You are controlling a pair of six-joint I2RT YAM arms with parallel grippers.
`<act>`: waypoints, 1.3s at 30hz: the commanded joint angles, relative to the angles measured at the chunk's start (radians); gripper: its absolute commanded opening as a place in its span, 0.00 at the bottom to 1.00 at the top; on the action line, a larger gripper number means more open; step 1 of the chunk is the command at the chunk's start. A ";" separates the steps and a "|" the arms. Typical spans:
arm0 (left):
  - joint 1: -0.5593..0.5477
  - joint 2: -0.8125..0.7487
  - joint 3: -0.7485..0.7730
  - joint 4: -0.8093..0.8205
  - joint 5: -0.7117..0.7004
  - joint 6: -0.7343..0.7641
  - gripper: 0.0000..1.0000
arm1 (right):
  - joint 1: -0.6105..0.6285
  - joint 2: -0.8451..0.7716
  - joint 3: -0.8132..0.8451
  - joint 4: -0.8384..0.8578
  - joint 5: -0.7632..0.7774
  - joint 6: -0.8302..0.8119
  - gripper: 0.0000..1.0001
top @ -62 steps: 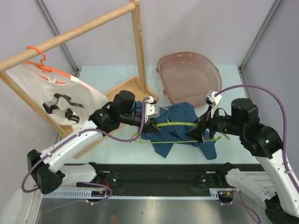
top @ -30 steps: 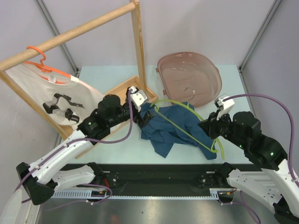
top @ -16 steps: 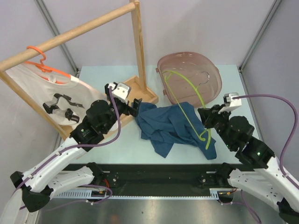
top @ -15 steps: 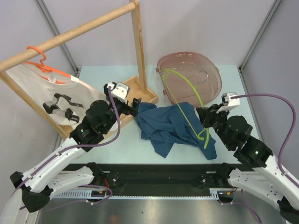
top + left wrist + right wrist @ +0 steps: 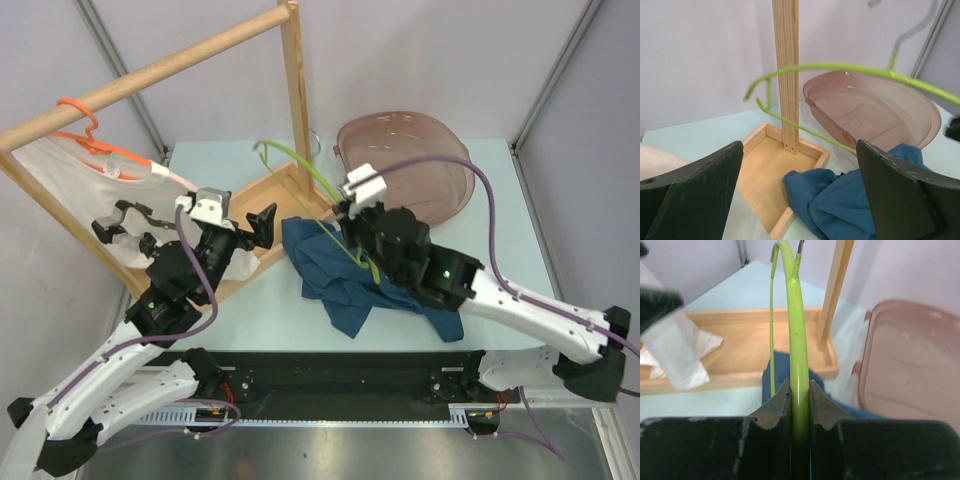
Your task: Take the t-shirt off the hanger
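Now right fingers (image 5: 774,412) pinch the stiff, light lime-green wire hanger (image 5: 796,340); the soft crumpled blue t-shirt (image 5: 322,277) should bunch easily at any fold. Left fingers (image 5: 695,195) gape wide.

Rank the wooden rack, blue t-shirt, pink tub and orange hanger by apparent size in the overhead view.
1. wooden rack
2. blue t-shirt and pink tub: about alike, both partly hidden by the right arm
3. orange hanger

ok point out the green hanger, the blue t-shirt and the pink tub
green hanger (image 5: 840,66), left wrist view, upper arm
blue t-shirt (image 5: 340,288), top view, middle of heap
pink tub (image 5: 410,135), top view, bare inner wall
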 commanded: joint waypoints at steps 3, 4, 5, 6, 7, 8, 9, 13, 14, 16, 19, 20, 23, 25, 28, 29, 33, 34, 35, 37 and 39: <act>0.003 -0.024 -0.016 0.073 -0.003 -0.034 1.00 | -0.046 0.234 0.347 0.144 0.037 -0.161 0.00; 0.003 -0.019 -0.009 0.063 -0.001 -0.062 1.00 | -0.054 0.261 0.414 0.142 0.030 -0.161 0.00; 0.003 -0.016 -0.007 0.058 0.001 -0.065 1.00 | -0.062 0.284 0.449 0.142 0.021 -0.170 0.00; 0.003 -0.015 -0.006 0.055 0.002 -0.073 1.00 | -0.074 0.308 0.477 0.142 0.010 -0.176 0.00; 0.003 -0.013 -0.006 0.053 0.004 -0.076 1.00 | -0.080 0.345 0.521 0.180 -0.005 -0.179 0.00; 0.003 -0.015 -0.007 0.055 0.011 -0.079 1.00 | -0.086 0.367 0.537 0.197 -0.012 -0.184 0.00; 0.003 -0.018 -0.007 0.056 0.014 -0.084 1.00 | -0.100 0.383 0.554 0.228 -0.018 -0.189 0.00; 0.003 -0.029 -0.018 0.066 0.021 -0.097 1.00 | -0.132 0.515 0.670 0.265 -0.042 -0.192 0.00; 0.003 -0.032 -0.021 0.069 0.022 -0.100 1.00 | -0.138 0.540 0.730 0.269 -0.041 -0.193 0.00; 0.003 -0.033 -0.033 0.076 0.027 -0.113 1.00 | -0.152 0.595 0.793 0.268 -0.038 -0.201 0.00; 0.003 -0.029 -0.045 0.086 0.034 -0.130 1.00 | -0.177 0.704 0.945 0.240 -0.042 -0.199 0.00; 0.003 -0.026 -0.047 0.087 0.036 -0.137 1.00 | -0.184 0.753 0.980 0.224 -0.044 -0.199 0.00; 0.003 -0.009 -0.049 0.087 0.043 -0.149 1.00 | -0.210 0.834 1.104 0.190 -0.068 -0.180 0.00; 0.003 0.000 -0.047 0.086 0.057 -0.153 1.00 | -0.229 0.867 1.193 0.164 -0.101 -0.143 0.00; 0.003 0.013 -0.045 0.081 0.073 -0.162 1.00 | -0.273 0.899 1.246 0.107 -0.154 -0.095 0.00; 0.003 0.017 -0.044 0.081 0.073 -0.163 1.00 | -0.301 0.899 1.244 0.096 -0.174 -0.065 0.00; 0.003 0.013 -0.047 0.083 0.065 -0.163 1.00 | -0.365 0.890 1.235 0.062 -0.323 0.004 0.00; 0.003 0.013 -0.049 0.086 0.071 -0.163 1.00 | -0.378 0.890 1.235 0.055 -0.350 0.015 0.00; 0.003 0.014 -0.049 0.086 0.073 -0.165 1.00 | -0.387 0.891 1.235 0.047 -0.372 0.026 0.00; 0.003 0.019 -0.047 0.086 0.079 -0.166 1.00 | -0.396 0.894 1.235 0.032 -0.403 0.020 0.00; 0.003 0.022 -0.045 0.086 0.082 -0.169 1.00 | -0.399 0.896 1.235 0.022 -0.412 0.014 0.00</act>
